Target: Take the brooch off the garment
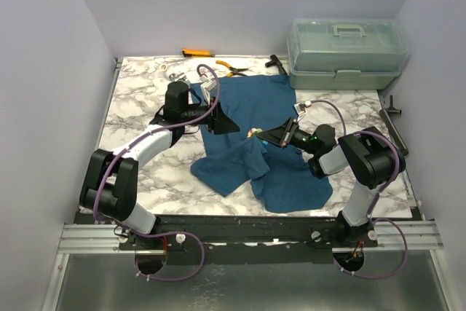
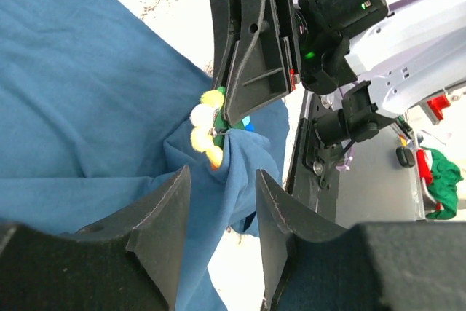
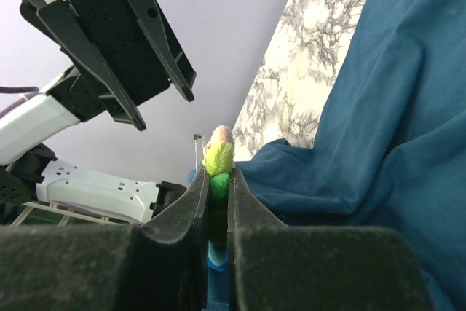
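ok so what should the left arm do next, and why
Probably close the left end effector on the garment fold just below the brooch. The right end effector clamps the brooch, the cloth is tented up to it, and the left jaws stand open facing that fold; pinning the cloth should let the right pull free.

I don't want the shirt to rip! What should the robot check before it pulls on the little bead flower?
1. Right tool shut on the brooch: ok.
2. Left tool open: ok, its fingers stand apart.
3. Left tool gripping the garment to hold it back: not ok, cloth shows in the gap but is not pinched.
4. Brooch free of the garment: not ok, the cloth bunches up to it.
5. The brooch's clasp undone: cannot tell, it is hidden.
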{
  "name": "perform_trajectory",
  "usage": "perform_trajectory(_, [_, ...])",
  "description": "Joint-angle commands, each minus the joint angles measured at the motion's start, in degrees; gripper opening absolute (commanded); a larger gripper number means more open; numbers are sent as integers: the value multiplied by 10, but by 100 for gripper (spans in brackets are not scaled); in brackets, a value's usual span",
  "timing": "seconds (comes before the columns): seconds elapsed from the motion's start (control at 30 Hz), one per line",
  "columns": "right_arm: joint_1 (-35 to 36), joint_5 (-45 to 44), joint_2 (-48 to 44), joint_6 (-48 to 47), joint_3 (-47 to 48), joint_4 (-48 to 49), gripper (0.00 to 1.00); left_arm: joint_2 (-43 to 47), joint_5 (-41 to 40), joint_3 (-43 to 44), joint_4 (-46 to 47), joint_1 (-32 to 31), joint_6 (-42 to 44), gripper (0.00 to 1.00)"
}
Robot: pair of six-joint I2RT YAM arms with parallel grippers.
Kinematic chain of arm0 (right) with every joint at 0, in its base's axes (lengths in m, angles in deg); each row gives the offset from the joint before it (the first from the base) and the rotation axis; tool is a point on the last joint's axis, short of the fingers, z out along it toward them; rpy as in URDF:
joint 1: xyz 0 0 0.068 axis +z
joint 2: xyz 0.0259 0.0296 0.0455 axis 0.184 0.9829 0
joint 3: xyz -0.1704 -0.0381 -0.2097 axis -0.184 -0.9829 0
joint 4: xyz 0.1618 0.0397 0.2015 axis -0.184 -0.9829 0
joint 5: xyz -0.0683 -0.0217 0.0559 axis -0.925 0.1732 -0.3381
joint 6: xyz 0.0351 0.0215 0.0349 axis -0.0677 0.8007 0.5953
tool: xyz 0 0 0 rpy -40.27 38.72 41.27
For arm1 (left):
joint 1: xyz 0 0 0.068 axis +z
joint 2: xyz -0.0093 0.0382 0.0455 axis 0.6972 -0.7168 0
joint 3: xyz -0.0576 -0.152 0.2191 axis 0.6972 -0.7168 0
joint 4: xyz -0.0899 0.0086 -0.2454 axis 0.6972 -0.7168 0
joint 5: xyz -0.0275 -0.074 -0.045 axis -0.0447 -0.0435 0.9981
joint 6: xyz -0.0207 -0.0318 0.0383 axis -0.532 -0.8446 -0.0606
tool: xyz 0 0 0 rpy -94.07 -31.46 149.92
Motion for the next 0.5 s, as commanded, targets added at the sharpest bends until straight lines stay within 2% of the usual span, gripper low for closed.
perform_trajectory(0.0, [0,16,-3,-3,11,127,1,-23,-12,-18,41,-15,42,41])
perform_trajectory(0.47, [0,29,-8,-3,10,125,0,-77,-28,-27,71,-52,40,39])
